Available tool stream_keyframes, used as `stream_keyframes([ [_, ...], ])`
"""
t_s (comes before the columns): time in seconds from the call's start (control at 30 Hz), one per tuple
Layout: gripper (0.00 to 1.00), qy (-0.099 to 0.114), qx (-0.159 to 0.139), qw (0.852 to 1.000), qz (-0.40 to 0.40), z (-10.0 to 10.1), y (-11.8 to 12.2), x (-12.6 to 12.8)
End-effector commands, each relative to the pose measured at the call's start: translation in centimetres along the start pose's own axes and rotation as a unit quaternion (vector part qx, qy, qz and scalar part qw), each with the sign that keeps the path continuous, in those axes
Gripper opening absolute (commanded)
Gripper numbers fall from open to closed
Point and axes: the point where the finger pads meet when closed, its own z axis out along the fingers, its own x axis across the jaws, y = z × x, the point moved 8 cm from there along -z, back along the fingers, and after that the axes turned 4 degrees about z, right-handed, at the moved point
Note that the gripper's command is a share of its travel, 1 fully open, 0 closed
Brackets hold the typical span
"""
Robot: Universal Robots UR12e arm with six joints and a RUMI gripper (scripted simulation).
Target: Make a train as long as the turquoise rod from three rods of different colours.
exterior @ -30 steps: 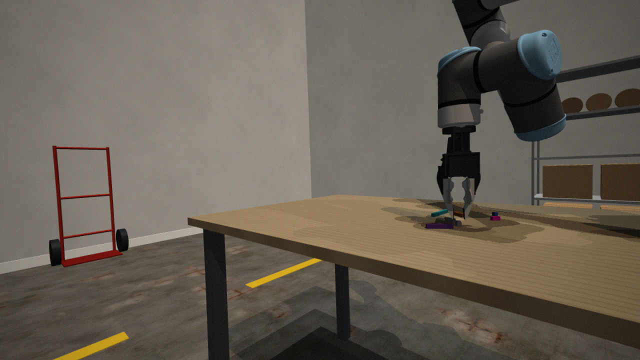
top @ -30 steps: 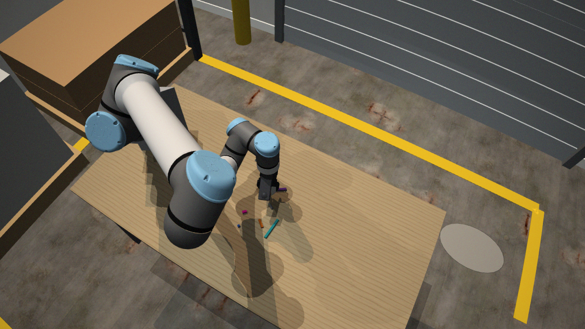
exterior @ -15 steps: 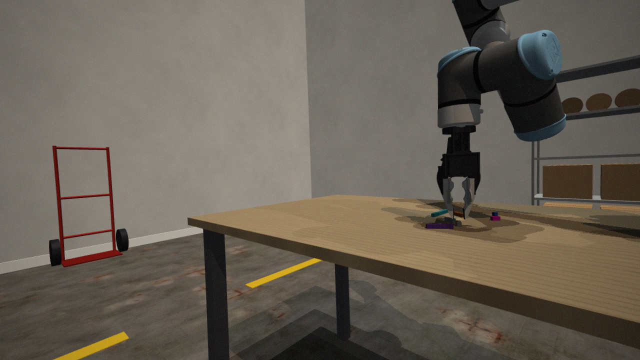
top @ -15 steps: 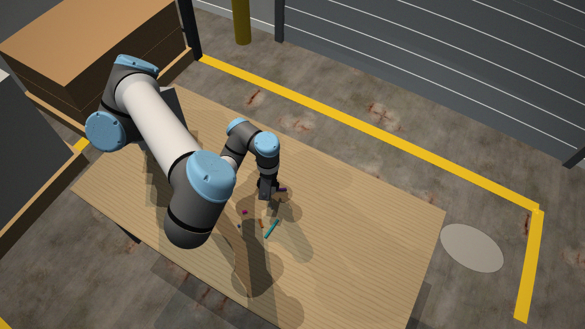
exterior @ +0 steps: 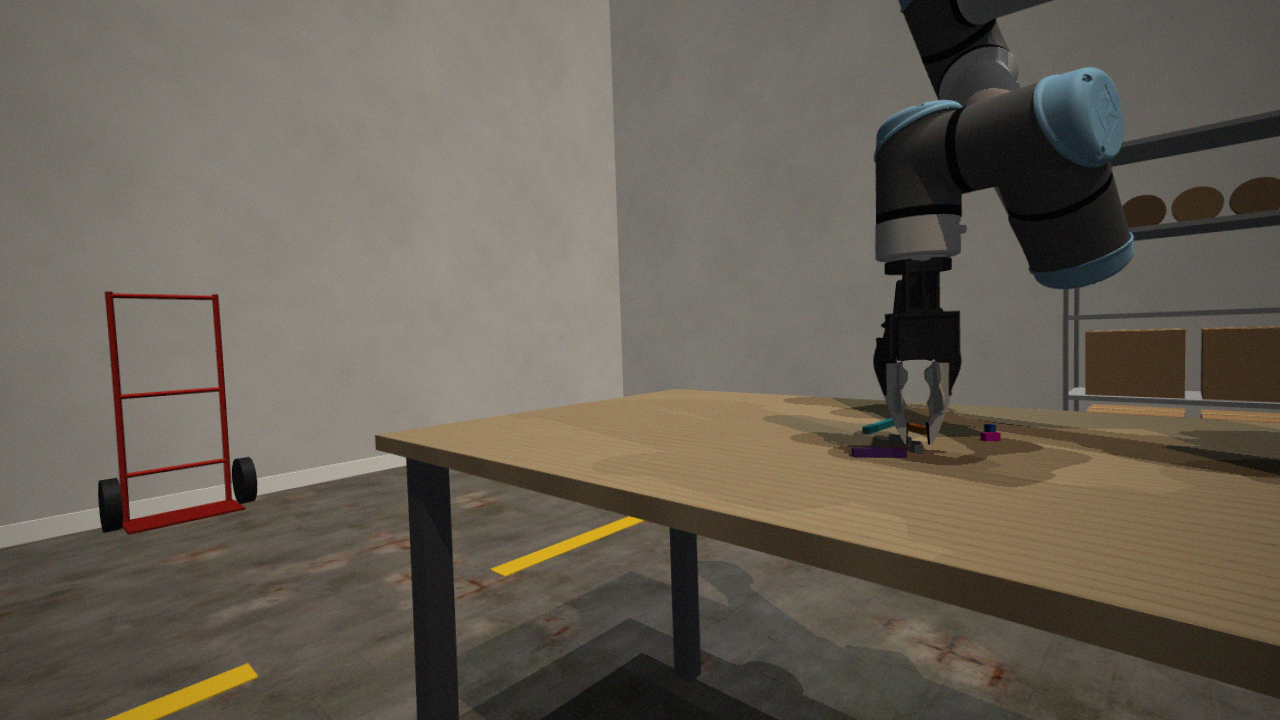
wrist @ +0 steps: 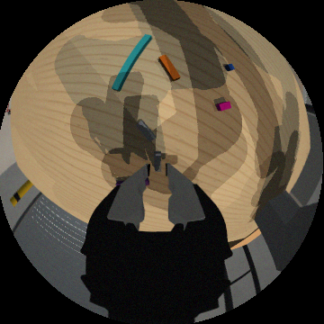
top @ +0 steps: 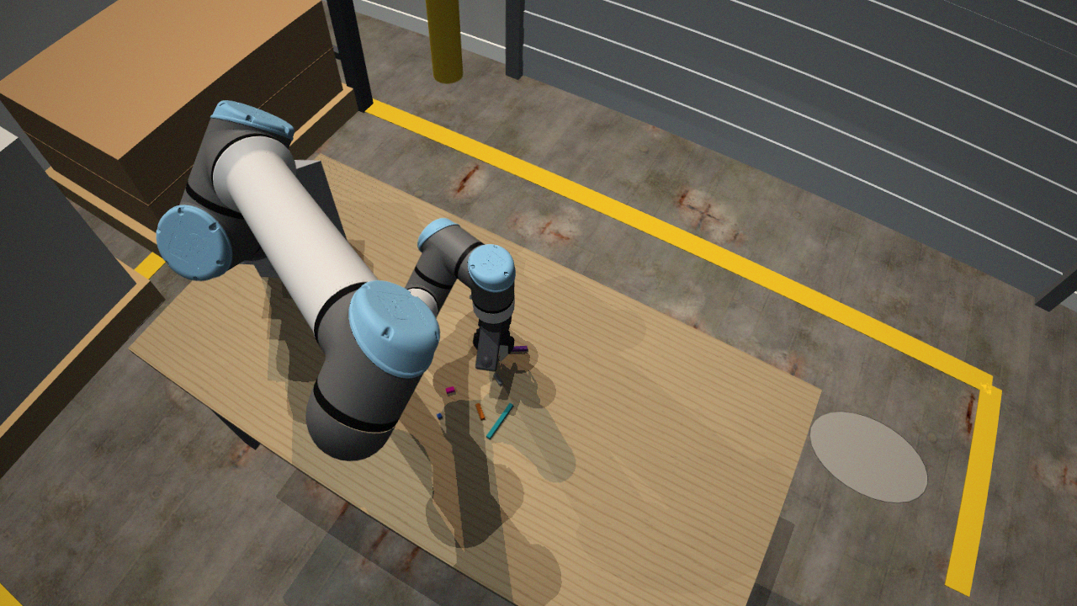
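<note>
Looking down from the top view, the arm reaches over the wooden bench (top: 677, 452) and points its gripper (top: 494, 369) straight down among the scattered rods. The turquoise rod (top: 499, 421) lies flat and slanted, near the bench's middle. The orange rod (top: 480, 411) lies just beside it, and the magenta rod (top: 450, 390) and blue rod (top: 439, 415) lie further left. The purple rod (top: 519, 348) lies close by the gripper's far side. A yellow floor line (top: 677, 241) borders the bench.

From the exterior view, the gripper (exterior: 914, 429) hangs upright with its tips low at the bench top. The jaws are parted only narrowly. The purple rod (exterior: 877, 452) lies in front of them and a grey rod (exterior: 887, 440) just behind it. A red hand truck (exterior: 165, 411) leans on the wall, and cardboard boxes (exterior: 1134, 362) sit on a shelf at right.

In the wrist view, the gripper (wrist: 157, 168) straddles a small grey rod end (wrist: 157, 158). The jaws stand slightly spread to either side of it and do not pinch it. A second grey rod (wrist: 147, 130) lies just beyond. Further off are the turquoise rod (wrist: 131, 62), orange rod (wrist: 169, 67), magenta rod (wrist: 223, 105) and blue rod (wrist: 229, 67), all apart from one another.
</note>
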Motion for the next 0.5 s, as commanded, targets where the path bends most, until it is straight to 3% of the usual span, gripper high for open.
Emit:
stream_keyframes([
  [0.0, 0.14, 0.000, 0.000, 1.000, 0.000, 0.45, 0.00, -0.01],
  [0.47, 0.14, 0.000, 0.000, 1.000, 0.000, 0.90, 0.00, -0.02],
])
